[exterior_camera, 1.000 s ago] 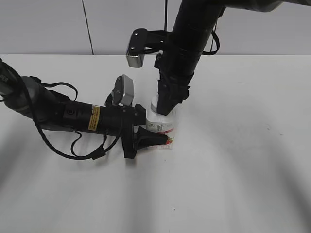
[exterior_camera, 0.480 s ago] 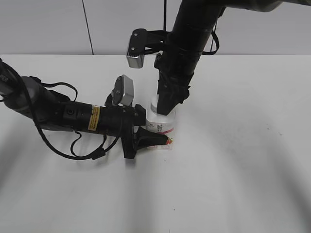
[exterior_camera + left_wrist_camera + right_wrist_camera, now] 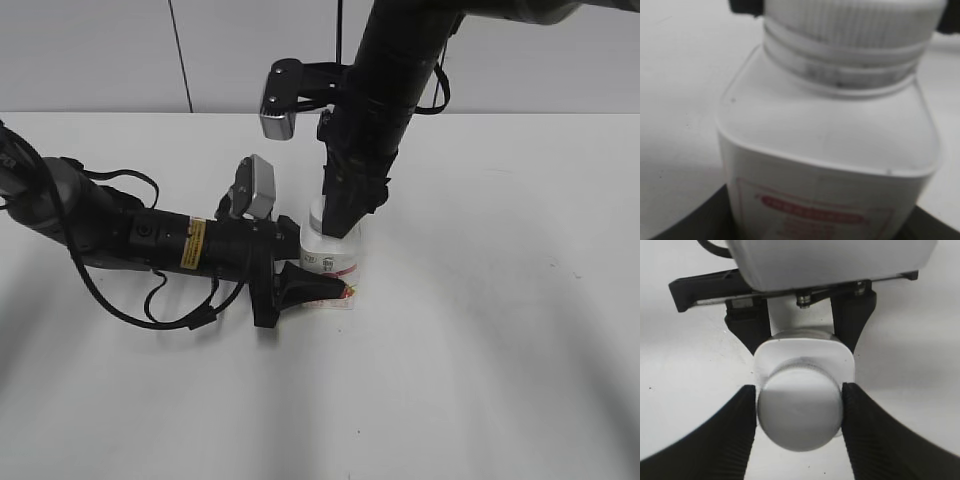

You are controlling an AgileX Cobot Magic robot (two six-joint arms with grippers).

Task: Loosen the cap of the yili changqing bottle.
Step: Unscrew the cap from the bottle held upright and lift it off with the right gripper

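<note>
The small squat white plastic bottle with the red-pink label (image 3: 331, 256) stands upright on the white table (image 3: 480, 330), about the middle of the exterior view. The left gripper (image 3: 312, 284) lies low along the table, its black jaws clamped around the bottle's lower body. The right gripper (image 3: 799, 392) comes straight down from above, and the right wrist view shows its two ribbed black fingers (image 3: 735, 425) pressed against opposite sides of the round white ribbed screw cap (image 3: 800, 415), so it's shut on the cap. The left wrist view is blurry but shows the cap (image 3: 852, 22) sitting on the neck.
</note>
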